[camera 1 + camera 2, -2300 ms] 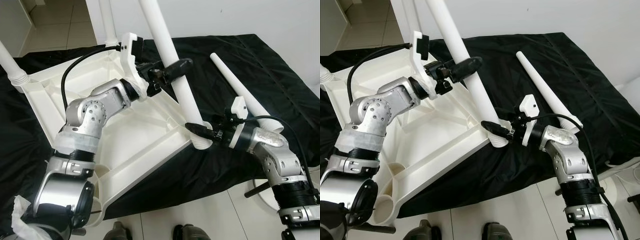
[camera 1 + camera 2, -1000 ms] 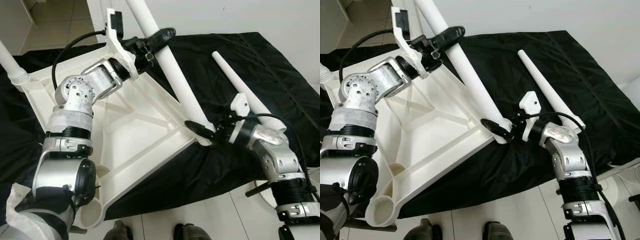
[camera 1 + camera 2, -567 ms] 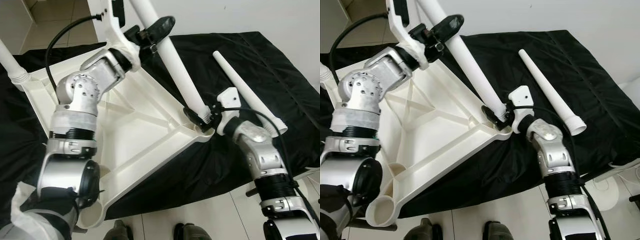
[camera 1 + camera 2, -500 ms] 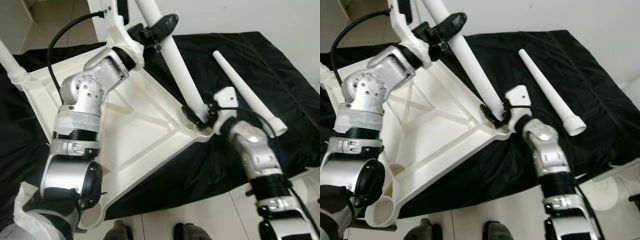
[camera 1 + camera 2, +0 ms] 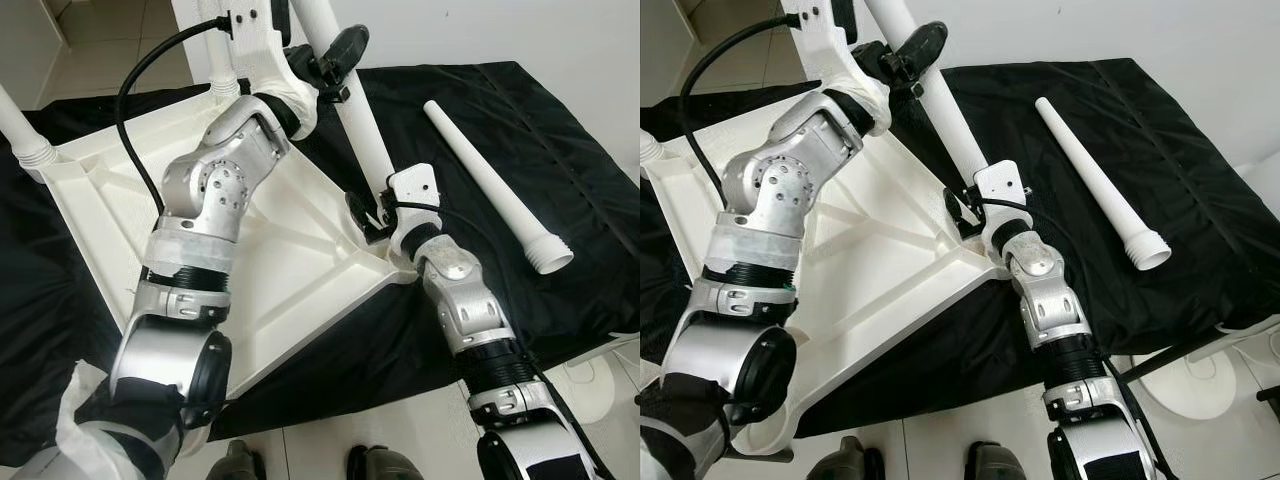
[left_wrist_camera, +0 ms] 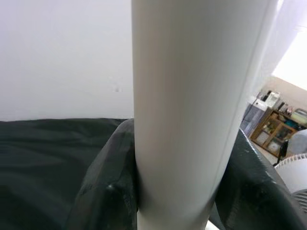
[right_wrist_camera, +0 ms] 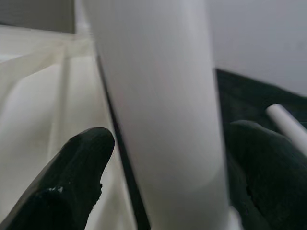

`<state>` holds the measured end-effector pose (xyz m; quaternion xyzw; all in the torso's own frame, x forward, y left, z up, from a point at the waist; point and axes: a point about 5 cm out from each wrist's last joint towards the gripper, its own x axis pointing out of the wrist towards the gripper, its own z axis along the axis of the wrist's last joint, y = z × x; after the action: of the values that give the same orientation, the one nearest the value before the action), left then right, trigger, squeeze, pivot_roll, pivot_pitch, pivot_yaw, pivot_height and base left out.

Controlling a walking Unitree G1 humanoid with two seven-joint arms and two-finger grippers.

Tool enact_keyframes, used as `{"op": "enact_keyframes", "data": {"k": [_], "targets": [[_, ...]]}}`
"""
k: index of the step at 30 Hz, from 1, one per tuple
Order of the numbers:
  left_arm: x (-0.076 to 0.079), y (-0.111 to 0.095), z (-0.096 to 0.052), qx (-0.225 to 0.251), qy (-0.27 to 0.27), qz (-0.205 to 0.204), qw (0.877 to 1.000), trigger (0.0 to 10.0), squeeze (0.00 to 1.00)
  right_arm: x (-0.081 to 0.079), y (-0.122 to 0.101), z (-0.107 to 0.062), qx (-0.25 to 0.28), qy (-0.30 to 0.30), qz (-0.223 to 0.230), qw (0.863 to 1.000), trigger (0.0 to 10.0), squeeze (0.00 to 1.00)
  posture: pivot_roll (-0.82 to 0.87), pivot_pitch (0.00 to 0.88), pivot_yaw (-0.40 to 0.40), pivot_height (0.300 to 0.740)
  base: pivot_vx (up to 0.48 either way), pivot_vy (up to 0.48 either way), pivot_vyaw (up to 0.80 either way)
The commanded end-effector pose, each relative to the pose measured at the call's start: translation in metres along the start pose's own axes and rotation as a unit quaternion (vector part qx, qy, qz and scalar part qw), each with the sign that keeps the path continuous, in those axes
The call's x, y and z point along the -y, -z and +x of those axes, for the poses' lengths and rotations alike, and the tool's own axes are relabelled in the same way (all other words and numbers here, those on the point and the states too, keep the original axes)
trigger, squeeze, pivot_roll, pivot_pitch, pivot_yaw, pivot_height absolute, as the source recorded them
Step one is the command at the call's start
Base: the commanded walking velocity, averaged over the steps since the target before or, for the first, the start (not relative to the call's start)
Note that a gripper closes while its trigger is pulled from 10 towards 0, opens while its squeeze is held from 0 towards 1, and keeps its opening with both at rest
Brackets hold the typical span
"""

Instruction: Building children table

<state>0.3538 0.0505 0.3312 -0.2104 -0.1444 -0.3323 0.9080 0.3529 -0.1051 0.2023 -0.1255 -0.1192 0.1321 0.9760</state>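
The white table top [image 5: 130,190] lies upside down on a black cloth. A white table leg [image 5: 360,130] stands slanted in its near right corner socket. My left gripper [image 5: 340,50] is shut on this leg high up; in the left wrist view both black fingers [image 6: 108,191] press against the leg [image 6: 192,110]. My right gripper [image 5: 365,215] is down at the leg's base beside the socket. In the right wrist view its fingers [image 7: 81,177] straddle the leg [image 7: 158,105] closely. A loose white leg [image 5: 485,180] lies on the cloth to the right.
Another fitted leg [image 5: 22,130] rises at the far left corner and one more [image 5: 215,40] at the back. The black cloth [image 5: 560,130] hangs over the near edge to a tiled floor. A white round base [image 5: 1200,385] stands at the lower right.
My right arm has swung from the socket's right side round to the leg's near side, its wrist turning about the base. My left gripper has shifted up along the leg.
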Motion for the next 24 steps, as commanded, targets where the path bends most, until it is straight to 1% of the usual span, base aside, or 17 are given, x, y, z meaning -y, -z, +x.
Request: {"op": "enact_keyframes", "data": {"k": [1, 2, 3, 4, 6, 7, 8, 9, 12, 16, 24], "targets": [[0.01, -0.009, 0.004, 0.023, 0.006, 0.023, 0.999, 10.0, 0.0, 0.0, -0.003, 0.002, 0.006, 0.02, -0.026, 0.999, 10.0, 0.0, -0.08, 0.104, 0.05, 0.74, 0.0, 0.0, 0.0], [0.01, -0.009, 0.004, 0.023, 0.006, 0.023, 0.999, 10.0, 0.0, 0.0, -0.003, 0.002, 0.006, 0.02, -0.026, 0.999, 10.0, 0.0, -0.08, 0.104, 0.05, 0.74, 0.0, 0.0, 0.0], [0.012, -0.009, 0.004, 0.025, 0.004, 0.026, 0.999, 10.0, 0.0, 0.001, -0.004, 0.003, 0.005, 0.032, -0.042, 0.999, 10.0, 0.0, -0.08, 0.104, 0.05, 0.74, 0.0, 0.0, 0.0], [0.012, -0.009, 0.004, 0.025, 0.004, 0.026, 0.999, 10.0, 0.0, 0.001, -0.004, 0.003, 0.005, 0.032, -0.042, 0.999, 10.0, 0.0, -0.08, 0.104, 0.05, 0.74, 0.0, 0.0, 0.0], [0.017, -0.011, 0.005, 0.03, 0.005, 0.032, 0.999, 10.0, 0.0, 0.004, -0.005, 0.005, 0.004, 0.071, -0.074, 0.995, 10.0, 0.0, -0.08, 0.104, 0.051, 0.74, 0.0, 0.0, 0.0], [0.017, -0.011, 0.005, 0.03, 0.005, 0.032, 0.999, 10.0, 0.0, 0.004, -0.005, 0.005, 0.004, 0.071, -0.074, 0.995, 10.0, 0.0, -0.08, 0.104, 0.051, 0.74, 0.0, 0.0, 0.0], [0.02, -0.012, 0.005, 0.032, 0.007, 0.034, 0.999, 10.0, 0.0, 0.006, -0.005, 0.005, -0.001, 0.095, -0.084, 0.992, 10.0, 0.0, -0.08, 0.104, 0.051, 0.74, 0.0, 0.0, 0.0], [0.023, -0.013, 0.005, 0.034, 0.011, 0.034, 0.999, 10.0, 0.0, 0.008, -0.004, 0.006, -0.006, 0.115, -0.084, 0.99, 10.0, 0.0, -0.08, 0.105, 0.05, 0.74, 0.0, 0.0, 0.0], [0.026, -0.014, 0.006, 0.039, 0.013, 0.036, 0.999, 10.0, 0.0, 0.008, -0.002, 0.007, -0.012, 0.132, -0.085, 0.987, 10.0, 0.0, -0.08, 0.105, 0.05, 0.74, 0.0, 0.0, 0.0], [0.031, -0.015, 0.007, 0.043, 0.017, 0.036, 0.998, 10.0, 0.0, 0.008, -0.001, 0.008, -0.013, 0.141, -0.093, 0.986, 10.0, 0.0, -0.08, 0.103, 0.048, 0.74, 0.0, 0.0, 0.0], [0.038, -0.017, 0.007, 0.049, 0.026, 0.034, 0.998, 10.0, 0.0, 0.006, -0.001, 0.014, -0.013, 0.147, -0.09, 0.985, 10.0, 0.0, -0.07, 0.096, 0.042, 0.74, 0.0, 0.0, 0.0]]}}
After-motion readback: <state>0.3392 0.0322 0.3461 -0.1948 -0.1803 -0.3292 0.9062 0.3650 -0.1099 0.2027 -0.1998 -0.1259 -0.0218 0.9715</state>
